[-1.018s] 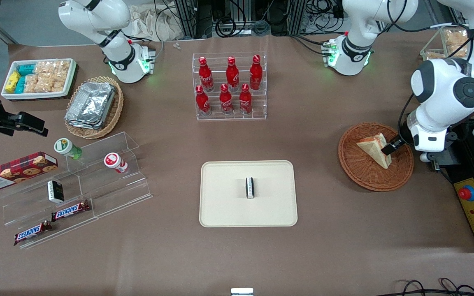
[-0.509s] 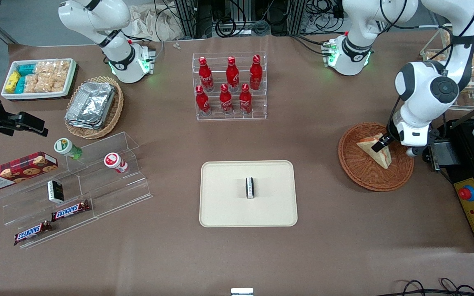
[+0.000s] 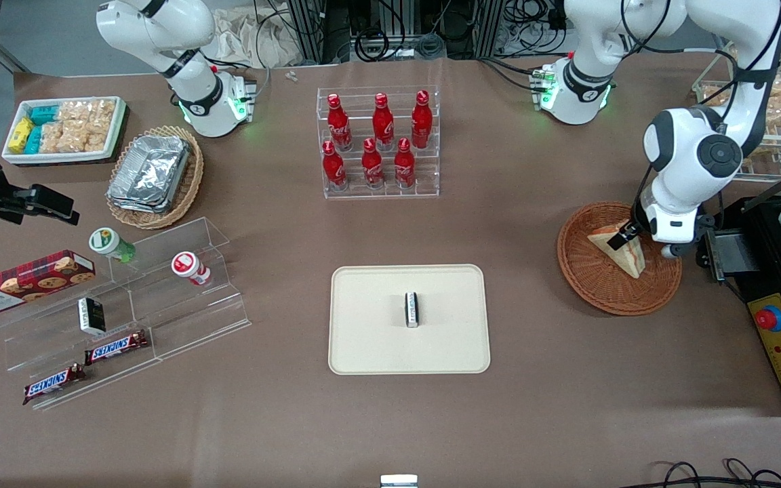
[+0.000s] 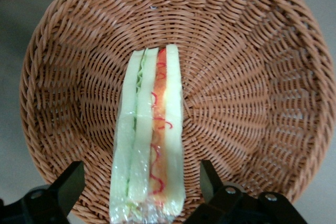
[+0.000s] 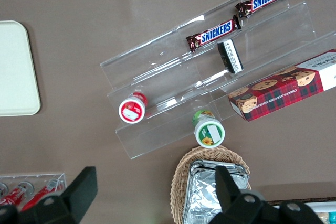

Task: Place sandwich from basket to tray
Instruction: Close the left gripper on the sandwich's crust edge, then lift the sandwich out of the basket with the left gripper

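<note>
The sandwich is a pale bread wedge with red and green filling, standing on edge in the round reddish-brown wicker basket toward the working arm's end of the table. My left gripper hangs low over the basket, open. In the left wrist view its two black fingers straddle the wrapped sandwich, a gap showing on each side, with the basket's weave beneath. The gripper's pads do not touch the bread. The cream tray lies at the table's middle, nearer the front camera.
A small black packet stands on the tray. A clear rack of red bottles stands farther back. A black control box with a red button sits beside the basket. Snack stands and a foil-filled tan basket lie toward the parked arm's end.
The left arm has lowered its gripper over the basket, with a small shift sideways. The sandwich has not moved.
</note>
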{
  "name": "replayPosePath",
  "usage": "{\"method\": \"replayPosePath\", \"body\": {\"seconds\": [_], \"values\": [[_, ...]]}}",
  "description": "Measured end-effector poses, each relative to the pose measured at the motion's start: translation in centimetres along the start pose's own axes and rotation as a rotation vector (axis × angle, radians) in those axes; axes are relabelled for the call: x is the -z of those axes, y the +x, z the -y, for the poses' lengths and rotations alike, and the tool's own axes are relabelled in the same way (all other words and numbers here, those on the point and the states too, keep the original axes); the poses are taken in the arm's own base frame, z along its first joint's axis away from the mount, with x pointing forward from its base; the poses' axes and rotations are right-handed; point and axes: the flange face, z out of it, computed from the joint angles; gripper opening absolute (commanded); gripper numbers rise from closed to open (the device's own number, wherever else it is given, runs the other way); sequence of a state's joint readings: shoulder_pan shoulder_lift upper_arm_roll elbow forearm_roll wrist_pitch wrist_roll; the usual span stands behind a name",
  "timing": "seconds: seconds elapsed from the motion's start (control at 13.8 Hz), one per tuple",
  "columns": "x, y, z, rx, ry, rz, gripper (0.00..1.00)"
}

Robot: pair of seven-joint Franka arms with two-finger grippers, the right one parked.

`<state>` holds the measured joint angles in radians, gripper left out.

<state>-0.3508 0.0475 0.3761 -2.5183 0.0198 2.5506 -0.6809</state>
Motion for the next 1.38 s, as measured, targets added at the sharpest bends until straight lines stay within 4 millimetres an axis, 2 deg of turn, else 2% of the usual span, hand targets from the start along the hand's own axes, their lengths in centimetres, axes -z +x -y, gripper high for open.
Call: {"method": "replayPosePath", "body": {"seconds": [0.51, 0.58, 0.65, 0.73, 0.95, 1.09, 1.38], "values": [[-1.9, 0.4, 0.7, 0.017, 0.021, 0.001, 0.98], [-2.5, 0.4, 0.7, 0.019, 0.026, 0.002, 0.94], [-2.9, 0.4, 0.8, 0.020, 0.030, 0.001, 0.78], [-3.3, 0.4, 0.8, 0.021, 0.034, 0.000, 0.48], [-3.8, 0.3, 0.7, 0.026, 0.039, 0.001, 0.10], [-3.7, 0.1, 0.2, 0.031, 0.036, -0.002, 0.00], [-2.9, -0.2, -0.7, 0.028, 0.023, -0.008, 0.00]]}}
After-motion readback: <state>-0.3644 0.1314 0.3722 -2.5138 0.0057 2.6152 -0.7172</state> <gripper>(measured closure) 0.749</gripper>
